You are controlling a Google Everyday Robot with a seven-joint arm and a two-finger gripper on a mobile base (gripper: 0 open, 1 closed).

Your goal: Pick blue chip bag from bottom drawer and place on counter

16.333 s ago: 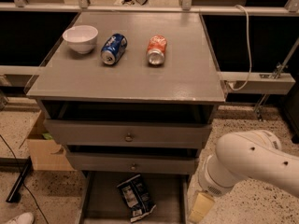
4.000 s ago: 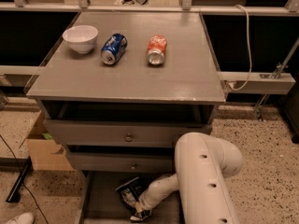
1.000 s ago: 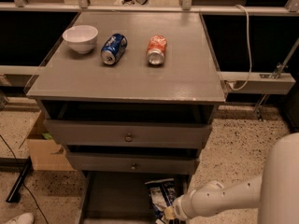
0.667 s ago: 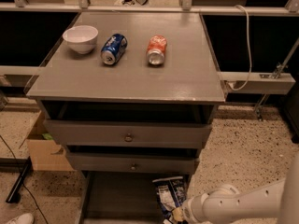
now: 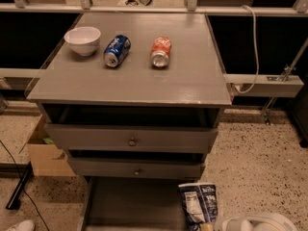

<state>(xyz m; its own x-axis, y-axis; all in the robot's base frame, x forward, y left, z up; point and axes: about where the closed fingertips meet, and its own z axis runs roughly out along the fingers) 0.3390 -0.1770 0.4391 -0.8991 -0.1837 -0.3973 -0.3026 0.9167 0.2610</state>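
The blue chip bag [image 5: 198,202] stands upright at the bottom of the camera view, over the right edge of the bottom drawer [image 5: 130,201], whose grey floor lies bare. My gripper [image 5: 207,226] is at the very bottom edge, under the bag's lower end, shut on it; only a yellowish fingertip shows. My white arm [image 5: 260,223] curves in from the bottom right corner. Above it all is the counter [image 5: 144,83].
On the counter sit a white bowl [image 5: 83,40], a blue soda can [image 5: 117,50] and an orange can [image 5: 160,51], both lying down. Two knobbed drawers [image 5: 132,141] are partly open. A cardboard box [image 5: 45,153] stands left of the cabinet on speckled floor.
The bag has travelled with my gripper from the middle of the bottom drawer to its right edge and now stands upright. My arm has sunk toward the bottom right corner.
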